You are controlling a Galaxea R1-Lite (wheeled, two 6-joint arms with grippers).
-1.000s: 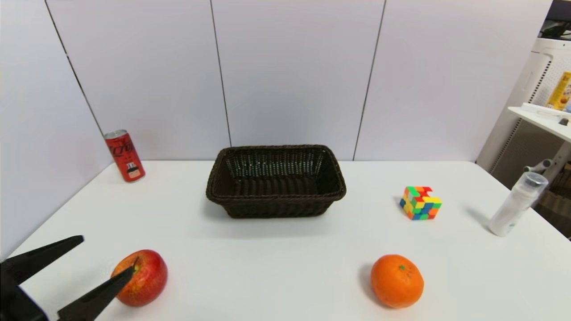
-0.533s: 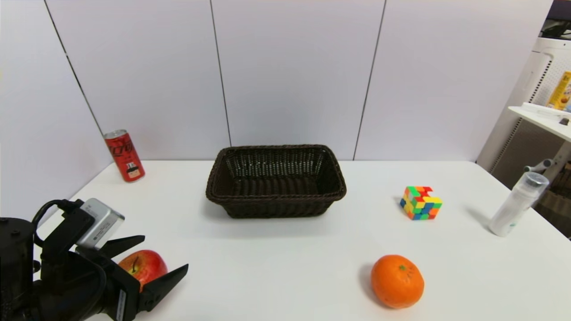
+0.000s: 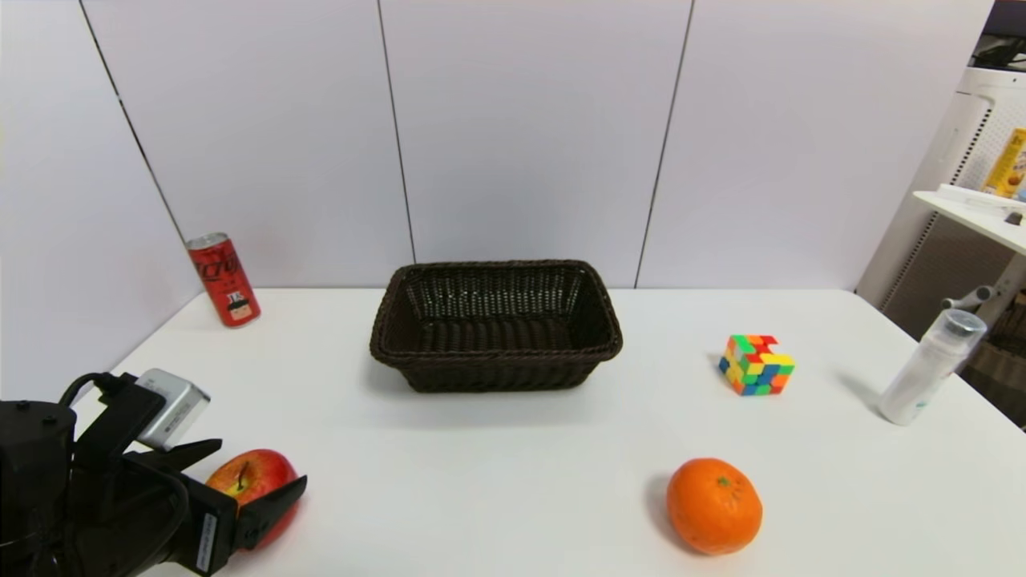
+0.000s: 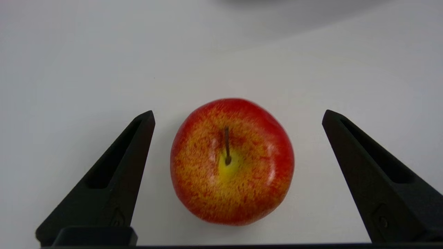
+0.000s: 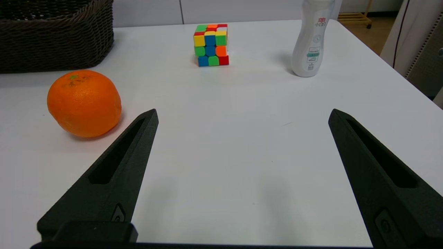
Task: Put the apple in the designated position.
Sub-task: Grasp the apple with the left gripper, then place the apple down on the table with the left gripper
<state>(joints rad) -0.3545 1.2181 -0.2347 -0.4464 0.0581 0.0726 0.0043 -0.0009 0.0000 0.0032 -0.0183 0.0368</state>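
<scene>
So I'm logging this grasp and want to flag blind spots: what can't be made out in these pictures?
- Apple, head view: its near lower side is behind the left gripper.
- Apple's underside and contact with the table, left wrist view: hidden by the apple itself.
- Right gripper: outside the head view; only its open fingers show in the right wrist view.
- Bottle, right wrist view: cap cut off by the edge.
- Designated position: unmarked in any view.

Left gripper [image 3: 244,473]: matte black, long tapered wedge fingers with slot recesses; silver-grey camera box [image 3: 170,409] on wrist, black cable looped, white label strip.
</scene>
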